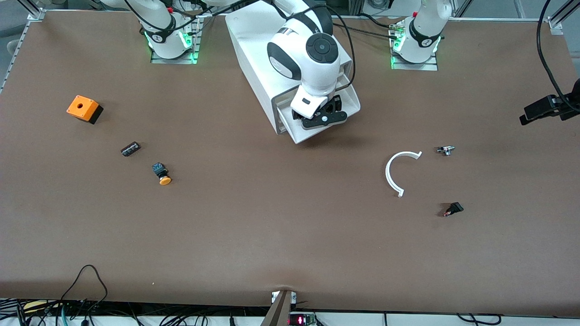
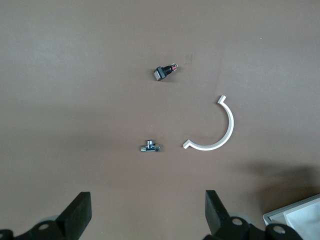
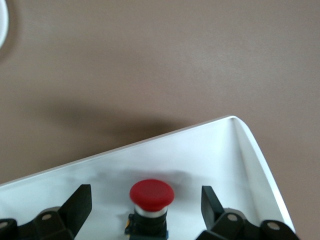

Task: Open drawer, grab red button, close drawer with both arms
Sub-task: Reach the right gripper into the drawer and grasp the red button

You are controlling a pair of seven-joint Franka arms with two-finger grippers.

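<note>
Brown matting covers the table (image 1: pixel 253 235), and the white cabinet (image 1: pixel 253 59) lies on it between the two arm bases, one drawer (image 1: pixel 297 132) pulled out toward the front camera.

The right gripper (image 1: pixel 322 118) hangs over that open drawer with its fingers (image 3: pixel 75 207) spread wide. In the right wrist view the button (image 3: pixel 151 196) lies on its side in the tray (image 3: pixel 240 160), seen between those fingers, red cap pointing away from the gripper, black body toward it.

It looks light and rigid, likely hard plastic; the domed cap is smooth and would probably slip, so the squarer body behind the cap seems the better place to pinch. The tray wall just beside one finger leaves little room.

The left gripper (image 2: pixel 147 215) waits in the air over bare matting, fingers apart, with a white curved piece (image 2: pixel 220 132), a small metal fitting (image 2: pixel 150 147) and a small black part (image 2: pixel 164 72) spread on the table under it.
</note>
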